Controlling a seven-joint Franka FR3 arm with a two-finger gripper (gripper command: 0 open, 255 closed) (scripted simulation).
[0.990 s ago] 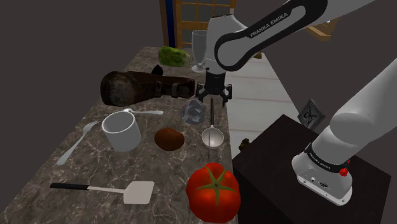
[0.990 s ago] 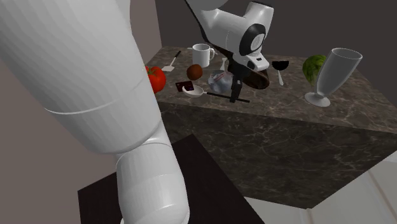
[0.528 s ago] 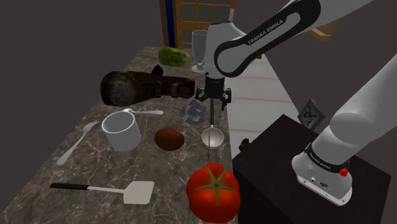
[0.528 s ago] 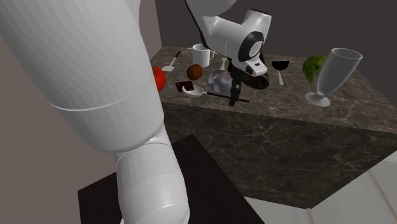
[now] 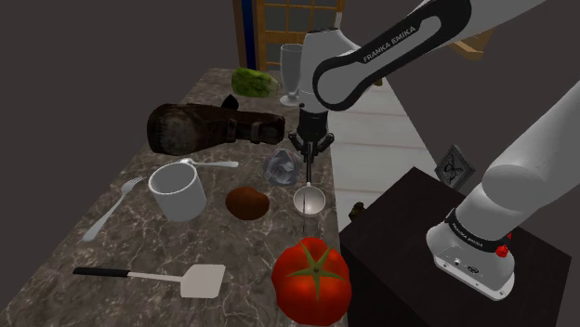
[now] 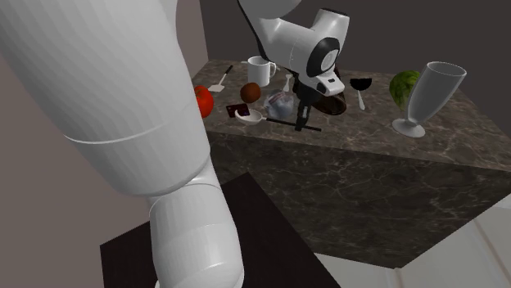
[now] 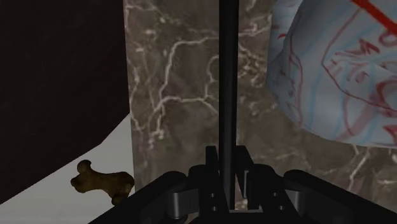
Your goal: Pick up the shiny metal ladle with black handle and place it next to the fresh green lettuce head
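The ladle lies on the marble counter near its edge, its shiny bowl (image 5: 309,200) toward the stand and its thin black handle (image 5: 308,169) running away from it. My gripper (image 5: 309,150) points straight down over the handle's far end, shut on it. In the wrist view the two fingers (image 7: 213,162) clasp the black handle (image 7: 226,76) between them. The second exterior view has the ladle (image 6: 254,117) flat on the counter under the gripper (image 6: 304,121). The green lettuce head (image 5: 254,82) (image 6: 402,84) sits at the counter's far end, well beyond the gripper.
A crumpled pale bag (image 5: 283,167) (image 7: 337,70) lies right beside the handle. A brown bottle (image 5: 209,125) on its side, a tall glass (image 5: 292,70), a white mug (image 5: 177,190), a brown ball (image 5: 247,202), a tomato (image 5: 311,279), a spatula (image 5: 167,276) and a fork (image 5: 110,209) crowd the counter.
The fingers stood apart over the handle and have now closed on it. The hand sank a little toward the counter. The ladle has not moved.
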